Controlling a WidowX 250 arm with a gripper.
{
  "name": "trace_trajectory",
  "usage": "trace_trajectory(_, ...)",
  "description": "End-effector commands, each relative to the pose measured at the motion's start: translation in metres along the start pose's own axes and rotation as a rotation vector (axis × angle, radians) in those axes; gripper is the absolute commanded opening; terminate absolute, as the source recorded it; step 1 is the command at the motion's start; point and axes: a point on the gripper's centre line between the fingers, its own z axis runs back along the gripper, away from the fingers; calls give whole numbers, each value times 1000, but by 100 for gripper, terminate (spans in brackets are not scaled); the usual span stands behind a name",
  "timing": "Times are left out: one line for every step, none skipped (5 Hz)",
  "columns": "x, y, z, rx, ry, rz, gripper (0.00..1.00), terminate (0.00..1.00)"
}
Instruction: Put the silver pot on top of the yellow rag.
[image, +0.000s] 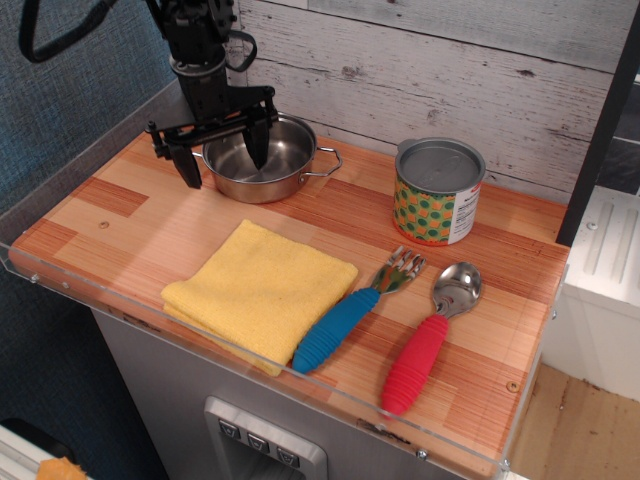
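Spread wide, the black claw (222, 160) hangs over the left rim of the silver pot (262, 157), gripping nothing: one finger (258, 140) points down inside the pot's bowl, the other sits outside it above the surface (130, 215), so the rim lies between them. Whether either finger touches the steel cannot be told. The silver pot stands upright at the back left of the surface, close to the pale plank wall (420, 60), its two wire loop handles sticking out left and right. Nearer the front edge, apart from the pot, lies the folded yellow rag (258, 293), flat and bare. Just right of the rag rest a blue-handled fork (350, 315) and a red-handled spoon (428, 340). A grey-lidded can with green and orange dots (437, 192) stands at the back right
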Motion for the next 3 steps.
trace_trajectory(5,-5,3,-35,-37,12,100,0)
trace_trajectory(4,-2,1,-51,-56,3,0,0)
trace_trajectory(4,2,-2,-61,-67,-3,0,0)
